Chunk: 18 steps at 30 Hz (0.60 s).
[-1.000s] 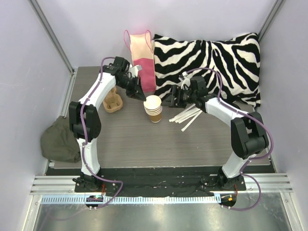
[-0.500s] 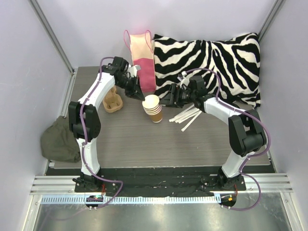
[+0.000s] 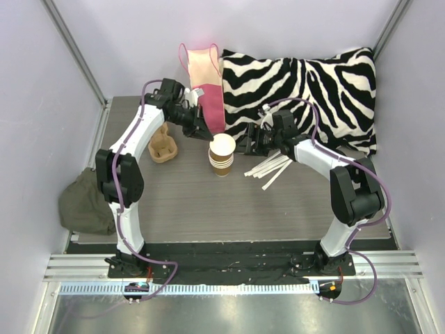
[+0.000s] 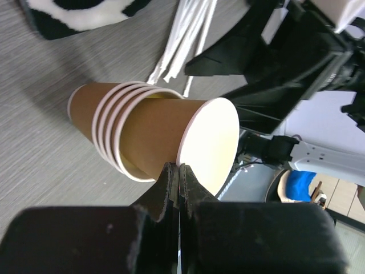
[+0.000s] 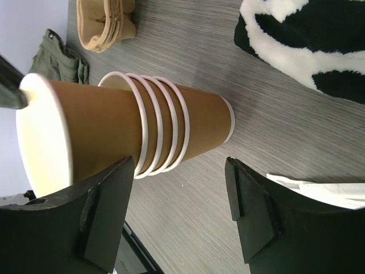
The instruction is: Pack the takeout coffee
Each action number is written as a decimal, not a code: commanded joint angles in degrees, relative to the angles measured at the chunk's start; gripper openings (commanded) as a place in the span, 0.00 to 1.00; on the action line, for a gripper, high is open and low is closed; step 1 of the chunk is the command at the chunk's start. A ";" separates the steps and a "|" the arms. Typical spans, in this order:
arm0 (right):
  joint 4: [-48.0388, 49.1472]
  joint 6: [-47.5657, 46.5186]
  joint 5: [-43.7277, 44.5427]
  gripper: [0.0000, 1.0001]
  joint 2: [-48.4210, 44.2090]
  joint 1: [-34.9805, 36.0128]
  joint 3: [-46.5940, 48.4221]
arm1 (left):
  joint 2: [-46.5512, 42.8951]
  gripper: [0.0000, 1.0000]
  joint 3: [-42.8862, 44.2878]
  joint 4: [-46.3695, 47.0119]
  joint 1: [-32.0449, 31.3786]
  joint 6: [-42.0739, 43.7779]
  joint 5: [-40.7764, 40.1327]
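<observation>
A nested stack of kraft-brown takeout coffee cups (image 3: 222, 165) with white rolled rims stands mid-table. My left gripper (image 3: 206, 134) is shut on the rim of the top cup (image 3: 222, 145), which sits partly raised out of the stack. The left wrist view shows the pinch (image 4: 178, 171) on that cup (image 4: 171, 128), one finger inside and one outside. My right gripper (image 3: 245, 145) is open just right of the stack. In the right wrist view its fingers (image 5: 178, 171) straddle the lower cups (image 5: 188, 128) without touching them.
A pink and cream paper bag (image 3: 207, 83) stands behind the cups against a zebra-striped pillow (image 3: 306, 90). The tan pulp cup carrier (image 3: 164, 146) is left of the stack. White straws (image 3: 270, 167) lie to its right. A green cloth (image 3: 87, 202) hangs off the table's left edge.
My left gripper has drawn the top cup upward, partly out of the stack. The right gripper has narrowed slightly.
</observation>
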 commanded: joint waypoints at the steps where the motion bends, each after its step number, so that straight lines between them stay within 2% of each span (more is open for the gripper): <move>1: 0.43 -1.75 1.53 0.73 -0.80 1.06 3.17 | -2.96 0.00 0.65 2.61 -0.54 -2.22 6.62; 14: -2.20 -7.10 0.65 0.79 -8.88 0.98 5.90 | -5.77 0.00 13.30 -5.21 1.75 2.26 7.24; 18: -5.54 -10.62 0.12 0.81 -11.08 0.71 6.43 | -10.76 0.00 12.35 -10.65 1.84 10.14 7.15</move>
